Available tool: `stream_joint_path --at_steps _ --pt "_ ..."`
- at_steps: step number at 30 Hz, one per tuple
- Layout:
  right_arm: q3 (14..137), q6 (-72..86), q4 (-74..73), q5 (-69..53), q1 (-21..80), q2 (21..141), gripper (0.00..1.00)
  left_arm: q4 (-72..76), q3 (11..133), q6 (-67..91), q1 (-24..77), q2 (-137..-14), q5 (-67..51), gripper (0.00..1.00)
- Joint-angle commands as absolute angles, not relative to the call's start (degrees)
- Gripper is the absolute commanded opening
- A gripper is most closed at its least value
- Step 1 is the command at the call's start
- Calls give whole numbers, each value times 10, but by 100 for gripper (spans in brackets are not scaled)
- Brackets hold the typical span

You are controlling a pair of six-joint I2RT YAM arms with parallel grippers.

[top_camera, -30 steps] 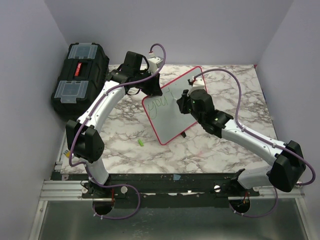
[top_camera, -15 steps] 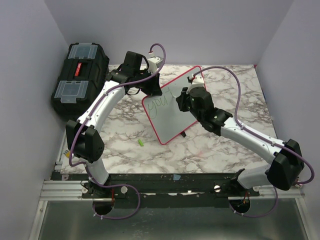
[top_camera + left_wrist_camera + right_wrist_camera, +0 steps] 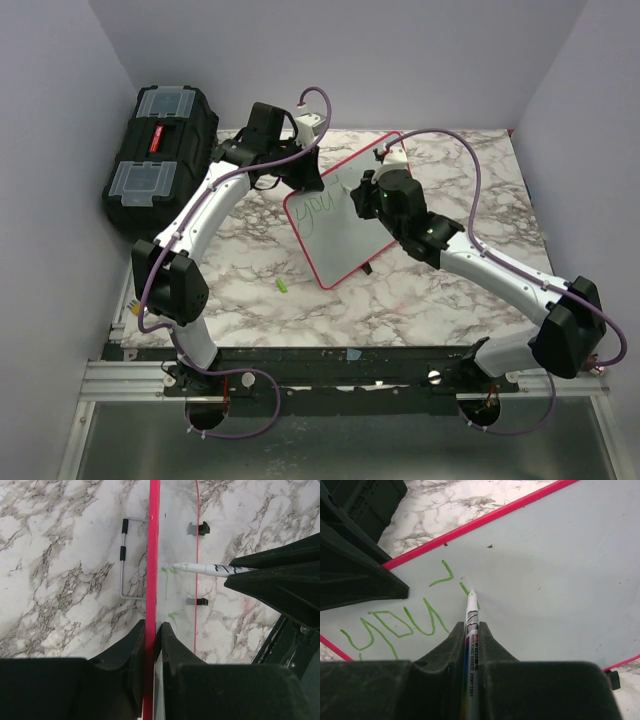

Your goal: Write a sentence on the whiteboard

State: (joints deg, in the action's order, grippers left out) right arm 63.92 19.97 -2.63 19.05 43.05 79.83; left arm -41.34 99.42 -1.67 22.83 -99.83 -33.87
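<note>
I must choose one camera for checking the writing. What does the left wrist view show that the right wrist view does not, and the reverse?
Only the left wrist view shows the wire stand behind the whiteboard. Only the right wrist view shows the green lettering readably: "you" plus two strokes. Both show the board, the marker with its tip on it, held by the right tool, and the marble table.

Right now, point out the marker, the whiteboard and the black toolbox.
marker (image 3: 471, 614): right wrist view, on its white barrel below the tip.
whiteboard (image 3: 545, 572): right wrist view, on its bare white face.
black toolbox (image 3: 163, 142): top external view, on the middle of its lid.
</note>
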Motion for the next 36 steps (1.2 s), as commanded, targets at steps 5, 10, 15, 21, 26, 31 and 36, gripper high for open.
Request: stream_joint_path --at_steps 5,10,15,21,26,31,36 --pt "663 195 -6 206 431 824 1 -404 1006 -39 236 -987 -346 0" --pt "670 195 -8 225 431 829 1 -404 1006 -40 236 -986 -346 0" --pt "677 193 -12 245 431 831 1 -404 1007 -40 236 -985 -345 0" --pt "682 192 -25 277 431 819 1 -409 1013 -38 236 -990 -336 0" --pt "679 184 -29 291 432 787 1 -410 1015 -35 236 -992 -334 0" --pt "656 183 -30 304 431 761 1 -410 1017 -34 236 -993 -333 0" --pt "631 197 -36 296 431 752 1 -413 1018 -33 236 -991 -332 0"
